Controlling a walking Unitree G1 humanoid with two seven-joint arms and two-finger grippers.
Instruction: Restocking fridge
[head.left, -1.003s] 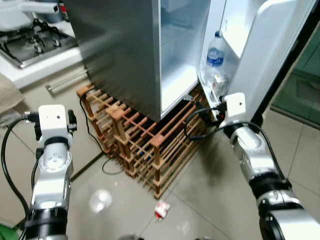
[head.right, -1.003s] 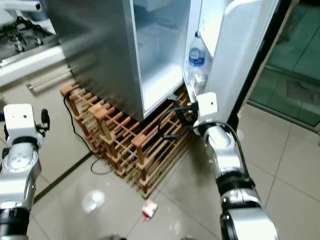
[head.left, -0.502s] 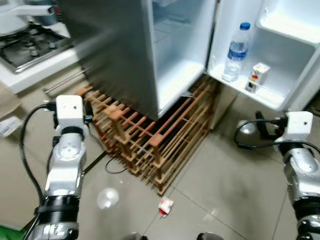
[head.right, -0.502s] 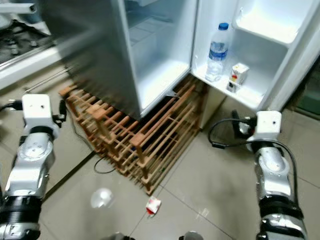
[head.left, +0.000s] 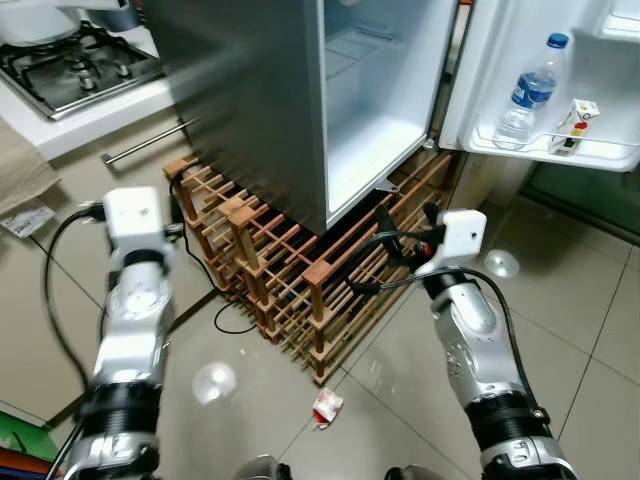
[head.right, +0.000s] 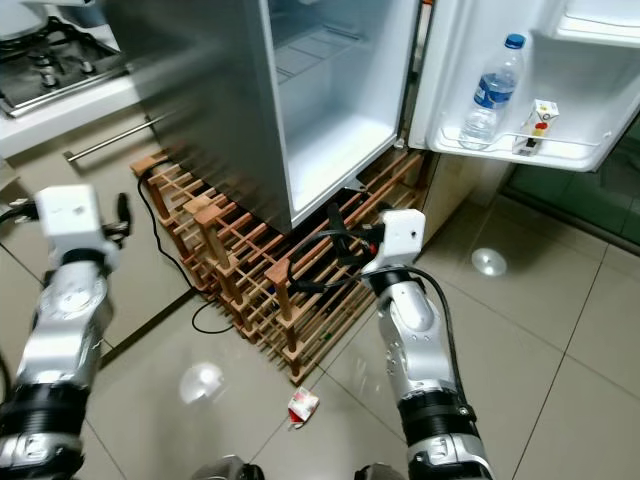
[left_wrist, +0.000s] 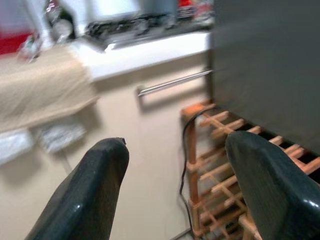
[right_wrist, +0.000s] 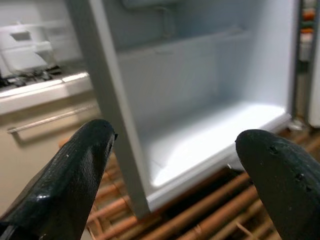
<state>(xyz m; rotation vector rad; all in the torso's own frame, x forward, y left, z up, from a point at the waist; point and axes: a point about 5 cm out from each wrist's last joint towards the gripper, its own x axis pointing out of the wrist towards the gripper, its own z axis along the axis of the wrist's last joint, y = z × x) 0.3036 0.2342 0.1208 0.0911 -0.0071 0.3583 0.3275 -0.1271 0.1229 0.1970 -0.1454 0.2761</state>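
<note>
Before the open fridge (head.left: 380, 110), holding the right gripper (right_wrist: 175, 165) wide open and empty, left gripper (left_wrist: 172, 187) open too; water bottle (head.left: 528, 92) standing on the door shelf (head.left: 555, 150).

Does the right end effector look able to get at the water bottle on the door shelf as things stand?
Probably yes: the fridge door stands open, the right end effector is open and empty, and nothing blocks the water bottle.

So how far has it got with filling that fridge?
Barely started. The fridge door stands wide open, and its shelf holds a water bottle and a small carton. The main compartment looks bare. Both the left gripper and right gripper are open with nothing in them, so the restocking itself remains.
</note>
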